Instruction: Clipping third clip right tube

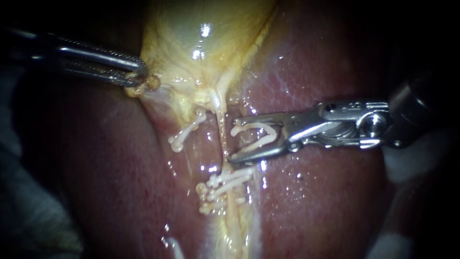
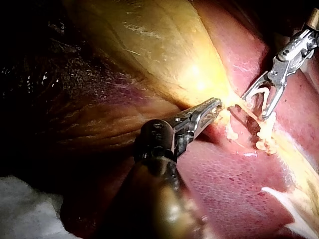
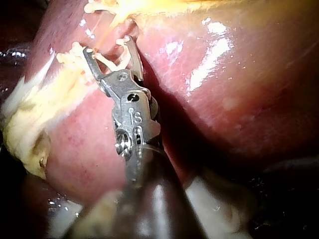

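Note:
My right instrument (image 1: 233,139) comes in from the right with its jaws wide apart and an open white clip (image 1: 273,133) seated between them. The jaw tips reach the thin yellow right tube (image 1: 222,125), which runs down from the gallbladder (image 1: 201,38). Lower on that strand sit white clips (image 1: 223,184). Another white clip (image 1: 184,134) lies on the left tube. My left instrument (image 1: 141,76) is shut on the gallbladder's lower edge, pulling it to the upper left. The right wrist view shows the clip (image 3: 112,63) spread in my right instrument (image 3: 107,46).
Dark red liver (image 1: 311,201) surrounds the tubes on both sides and glistens wet. Yellow fatty tissue (image 1: 239,230) trails down below the clips. White gauze (image 2: 30,209) lies beside the liver behind my left instrument's shaft.

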You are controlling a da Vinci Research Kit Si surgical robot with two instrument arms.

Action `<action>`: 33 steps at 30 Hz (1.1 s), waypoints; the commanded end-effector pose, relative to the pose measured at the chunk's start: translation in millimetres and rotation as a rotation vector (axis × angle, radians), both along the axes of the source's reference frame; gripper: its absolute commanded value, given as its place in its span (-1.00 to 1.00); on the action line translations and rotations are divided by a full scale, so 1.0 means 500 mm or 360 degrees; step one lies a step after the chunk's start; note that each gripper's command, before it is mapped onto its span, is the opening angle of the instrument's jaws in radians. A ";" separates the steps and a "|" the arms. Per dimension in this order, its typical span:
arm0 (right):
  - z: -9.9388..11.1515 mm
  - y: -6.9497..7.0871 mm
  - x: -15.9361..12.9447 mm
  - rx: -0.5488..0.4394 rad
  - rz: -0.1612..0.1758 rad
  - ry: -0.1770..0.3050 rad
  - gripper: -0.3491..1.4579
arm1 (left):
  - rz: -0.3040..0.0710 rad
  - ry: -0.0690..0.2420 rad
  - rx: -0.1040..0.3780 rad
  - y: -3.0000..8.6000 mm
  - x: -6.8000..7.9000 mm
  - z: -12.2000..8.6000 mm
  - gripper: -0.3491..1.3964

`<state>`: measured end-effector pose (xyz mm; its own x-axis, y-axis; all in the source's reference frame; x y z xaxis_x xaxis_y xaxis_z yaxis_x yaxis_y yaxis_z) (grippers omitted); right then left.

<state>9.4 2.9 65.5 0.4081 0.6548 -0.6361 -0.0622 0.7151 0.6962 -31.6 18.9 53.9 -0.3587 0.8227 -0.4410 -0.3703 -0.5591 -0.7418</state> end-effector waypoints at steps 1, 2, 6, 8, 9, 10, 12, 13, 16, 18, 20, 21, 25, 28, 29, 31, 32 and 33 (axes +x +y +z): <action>0.0004 -0.0001 0.0006 0.0014 0.0011 0.0003 -0.06 | 0.0000 0.0000 0.0000 0.0000 0.0000 0.0000 -1.00; 0.0007 -0.0001 0.0011 0.0021 0.0020 0.0008 -0.06 | 0.0000 0.0000 0.0000 0.0000 0.0000 0.0000 -1.00; 0.0015 -0.0005 0.0038 0.0063 0.0068 0.0044 -0.06 | 0.0000 0.0000 0.0000 0.0000 0.0000 0.0000 -1.00; 0.0015 -0.0005 0.0049 0.0093 0.0089 0.0073 -0.06 | 0.0000 0.0000 0.0000 0.0000 -0.0001 0.0000 -1.00; 0.0015 -0.0005 0.0054 0.0111 0.0106 0.0090 -0.06 | 0.0000 0.0000 0.0000 0.0000 -0.0001 0.0000 -1.00; 0.0014 -0.0005 0.0058 0.0131 0.0112 0.0102 -0.06 | 0.0000 0.0000 0.0000 0.0000 -0.0001 0.0000 -1.00; 0.0012 -0.0006 0.0063 0.0161 0.0112 0.0132 -0.06 | 0.0000 0.0000 -0.0001 0.0000 -0.0001 0.0001 -1.00; 0.0011 -0.0007 0.0064 0.0171 0.0112 0.0153 -0.06 | -0.0001 0.0000 -0.0001 -0.0001 -0.0002 0.0001 -1.00; 0.0002 -0.0009 0.0067 0.0224 0.0112 0.0213 -0.06 | -0.0002 0.0001 -0.0002 -0.0002 -0.0003 0.0003 -1.00; -0.0006 -0.0010 0.0068 0.0257 0.0115 0.0251 -0.07 | -0.0002 0.0001 -0.0002 -0.0002 -0.0003 0.0004 -1.00; -0.0016 -0.0011 0.0071 0.0292 0.0116 0.0290 -0.07 | -0.0002 0.0002 -0.0003 -0.0002 -0.0003 0.0004 -1.00; -0.0022 -0.0010 0.0072 0.0296 0.0114 0.0307 -0.07 | -0.0002 0.0002 -0.0003 -0.0003 -0.0003 0.0004 -1.00; -0.0048 -0.0006 0.0076 0.0324 0.0097 0.0358 -0.09 | -0.0002 0.0002 -0.0004 -0.0005 -0.0003 0.0006 -1.00; -0.0060 0.0000 0.0076 0.0335 0.0096 0.0392 -0.11 | 0.0001 0.0000 -0.0002 -0.0005 -0.0004 0.0007 -1.00; -0.0063 0.0002 0.0076 0.0347 0.0099 0.0400 -0.12 | 0.0001 0.0000 -0.0002 -0.0005 -0.0004 0.0007 -1.00; -0.0066 0.0005 0.0076 0.0349 0.0099 0.0400 -0.14 | 0.0001 0.0000 -0.0002 -0.0004 -0.0004 0.0008 -1.00; -0.0067 0.0006 0.0075 0.0358 0.0101 0.0398 -0.16 | 0.0001 0.0000 -0.0002 -0.0004 -0.0004 0.0008 -1.00; -0.0067 0.0006 0.0074 0.0368 0.0103 0.0396 -0.18 | 0.0001 0.0000 -0.0002 -0.0004 -0.0005 0.0008 -1.00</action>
<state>12.9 3.2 62.2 0.2112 0.8147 -0.5401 0.0906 0.5338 0.8407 -31.8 18.6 54.3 -0.3589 0.8219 -0.4423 -0.3704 -0.5604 -0.7407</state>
